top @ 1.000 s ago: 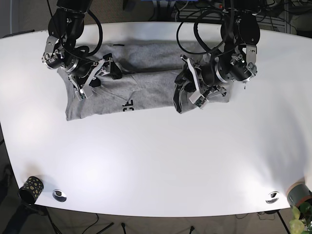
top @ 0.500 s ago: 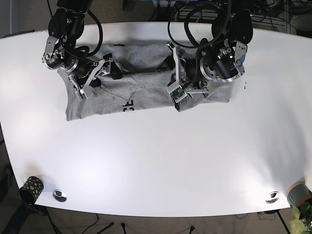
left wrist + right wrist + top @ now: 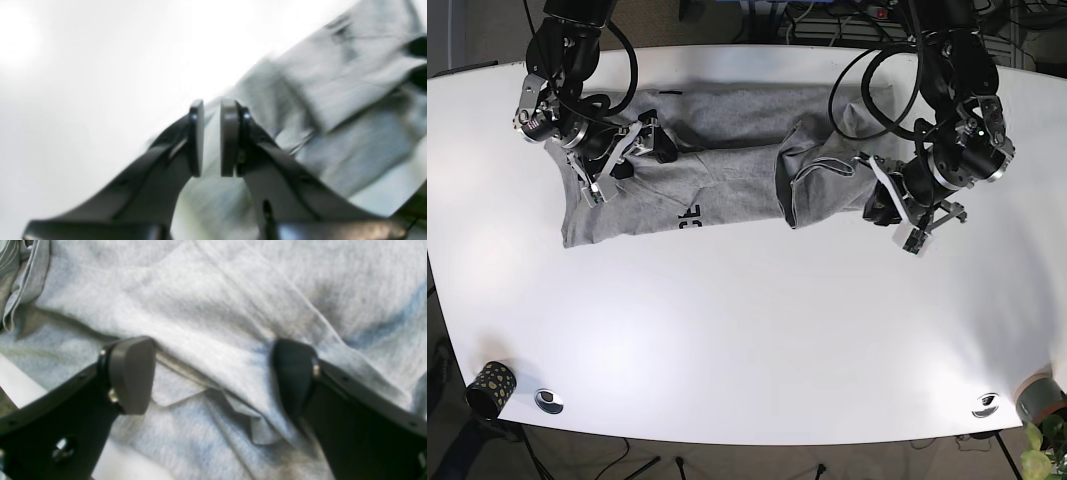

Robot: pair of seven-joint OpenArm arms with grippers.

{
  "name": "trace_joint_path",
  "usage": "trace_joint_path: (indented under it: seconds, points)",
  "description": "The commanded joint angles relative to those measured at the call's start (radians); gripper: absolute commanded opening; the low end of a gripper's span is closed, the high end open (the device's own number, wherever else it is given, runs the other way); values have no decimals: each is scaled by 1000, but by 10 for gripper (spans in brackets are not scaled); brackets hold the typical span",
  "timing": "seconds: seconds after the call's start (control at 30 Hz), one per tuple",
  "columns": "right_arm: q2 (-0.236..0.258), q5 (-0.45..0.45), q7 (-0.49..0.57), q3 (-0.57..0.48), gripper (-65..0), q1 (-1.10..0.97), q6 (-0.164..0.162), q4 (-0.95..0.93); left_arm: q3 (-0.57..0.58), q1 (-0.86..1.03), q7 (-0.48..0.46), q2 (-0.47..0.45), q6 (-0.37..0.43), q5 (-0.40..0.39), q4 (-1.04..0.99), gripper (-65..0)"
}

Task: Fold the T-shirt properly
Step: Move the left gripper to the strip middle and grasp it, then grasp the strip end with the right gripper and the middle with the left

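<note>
A grey T-shirt (image 3: 727,170) with dark lettering lies spread across the far part of the white table (image 3: 747,330), with a rumpled flap near its middle. My right gripper (image 3: 622,160) rests on the shirt's left part. In the right wrist view it (image 3: 213,373) stands open, with a ridge of the grey T-shirt (image 3: 217,306) between its fingers. My left gripper (image 3: 882,210) hovers at the shirt's right edge. The blurred left wrist view shows it (image 3: 211,136) with pads almost together and no cloth between them. There the T-shirt (image 3: 350,83) lies beyond it.
A dark patterned cup (image 3: 489,388) stands at the near left corner beside a metal insert (image 3: 549,400). Another insert (image 3: 985,404) and a plant pot (image 3: 1042,400) sit at the near right. Cables hang behind the table's far edge.
My left arm swung from over the shirt's middle out to the right and nearer, to the shirt's right edge. The cloth there is left bunched. My right arm has not moved.
</note>
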Motion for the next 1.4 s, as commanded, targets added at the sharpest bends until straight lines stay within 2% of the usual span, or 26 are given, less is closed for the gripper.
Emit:
trace_joint_path:
  seconds: [0.0, 0.1, 0.3, 0.5, 0.63, 0.8, 1.0, 1.13, 1.27, 1.37]
  points:
    - [2, -4, -20, -2, -111, -1, -2, 3, -19, -15, -19, 2, 0, 40, -2, -590]
    - [2, -4, -20, -2, -111, -1, -2, 3, -23, -15, -33, 2, -3, 109, -43, -593]
    - [2, -4, -20, -2, -111, 2, -2, 3, 47, 27, -61, -31, -6, 117, -123, -593]
    - [2, -4, -20, -2, -111, -1, -2, 3, 216, 89, -70, -40, -8, 117, -124, -594]
    - [2, -4, -20, -2, -111, -4, -2, 3, 342, 120, -139, -40, -8, 120, -124, -594]
    - [2, -4, -20, -1, -111, -4, -2, 3, 511, 117, -162, -40, -8, 123, -126, -594]
    - [2, -4, -20, -1, -111, -4, -2, 3, 636, 68, -162, -32, -8, 125, -126, -592]
    - [4, 2, -20, 1, -111, -4, -2, 3, 616, 62, -160, -37, -8, 123, -107, -593]
    - [4, 5, -28, 4, -111, -3, -2, 13, 458, 70, -162, -38, -29, 114, -31, -593]
    - [4, 5, -28, 5, -111, 2, -2, 40, 322, 89, -164, -35, -122, 114, -21, -592]
